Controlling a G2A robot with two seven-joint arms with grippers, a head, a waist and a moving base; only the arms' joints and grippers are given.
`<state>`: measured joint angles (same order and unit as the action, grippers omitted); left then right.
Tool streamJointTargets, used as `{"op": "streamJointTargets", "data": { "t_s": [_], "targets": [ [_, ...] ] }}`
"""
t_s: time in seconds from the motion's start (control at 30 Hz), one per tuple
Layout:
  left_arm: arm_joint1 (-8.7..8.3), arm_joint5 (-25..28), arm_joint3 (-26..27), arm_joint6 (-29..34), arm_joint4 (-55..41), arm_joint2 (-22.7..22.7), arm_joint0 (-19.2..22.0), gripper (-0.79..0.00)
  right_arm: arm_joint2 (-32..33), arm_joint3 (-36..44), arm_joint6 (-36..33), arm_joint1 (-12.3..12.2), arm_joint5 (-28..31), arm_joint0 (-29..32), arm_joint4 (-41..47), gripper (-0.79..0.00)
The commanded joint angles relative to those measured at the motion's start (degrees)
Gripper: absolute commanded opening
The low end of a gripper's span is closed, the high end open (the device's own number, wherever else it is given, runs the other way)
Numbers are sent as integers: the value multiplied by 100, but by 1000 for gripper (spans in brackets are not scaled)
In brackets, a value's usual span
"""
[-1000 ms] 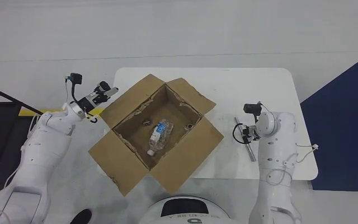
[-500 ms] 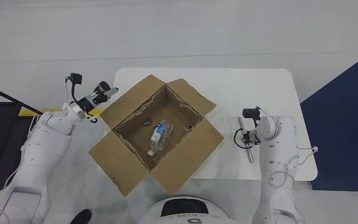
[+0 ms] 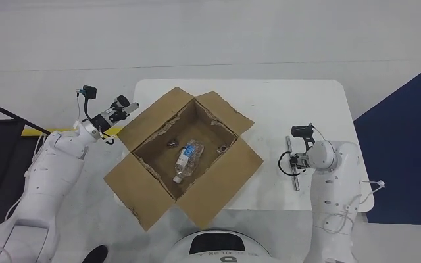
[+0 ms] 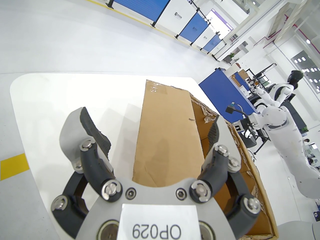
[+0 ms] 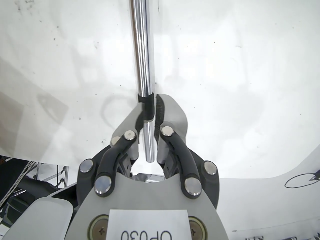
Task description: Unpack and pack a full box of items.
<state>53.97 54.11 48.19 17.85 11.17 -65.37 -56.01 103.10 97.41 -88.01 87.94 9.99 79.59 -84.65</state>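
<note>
At the left edge of the white table (image 3: 289, 105), the left gripper (image 3: 128, 106) hangs with its jaws wide apart and nothing between them, just beside the far-left flap of the cardboard box (image 3: 141, 191). From the left wrist, the same gripper (image 4: 150, 123) frames that flap of the box (image 4: 165, 136), which is plain brown board with a torn, ragged inner edge, and the table (image 4: 62, 88) lies below. The box sits turned cornerwise on the left and middle of the table with all four flaps folded outward and its well open to the top. On the box floor lies a clear, crumpled plastic bottle (image 3: 187, 158), on its side and aslant, with a pale blue-and-white label and a white cap that points toward the robot. Two small dark pieces (image 3: 172, 143) (image 3: 222, 148) lie apart from it near the far walls; they are too small to tell what they are. Well to the right of the box, the right gripper (image 3: 294, 164) is low over the table. In its wrist view, the right gripper (image 5: 150, 106) has its jaws closed on a slim, polished metal rod (image 5: 141, 38) near its middle. The rod (image 3: 297, 183) runs level along the bare table (image 5: 225, 51); whether it touches the surface I cannot tell.
</note>
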Motion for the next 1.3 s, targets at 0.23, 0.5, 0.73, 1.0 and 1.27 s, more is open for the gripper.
{"op": "streamJointTargets", "data": {
  "t_s": [0.23,0.5,0.73,1.0,1.27],
  "targets": [
    [0,0,-1,0,0,0,0,0,-93,104,0,-92,-161,68,36,-785],
    [0,0,-1,0,0,0,0,0,-302,171,0,-167,-239,181,72,-570],
    [0,0,-1,0,0,0,0,0,-651,95,0,-213,-347,261,30,-554],
    [0,0,-1,0,0,0,0,0,-710,-240,0,-286,-624,15,-45,-563],
    [0,0,-1,0,0,0,0,0,-917,-694,0,-346,-724,-233,-66,-591]
  ]
}}
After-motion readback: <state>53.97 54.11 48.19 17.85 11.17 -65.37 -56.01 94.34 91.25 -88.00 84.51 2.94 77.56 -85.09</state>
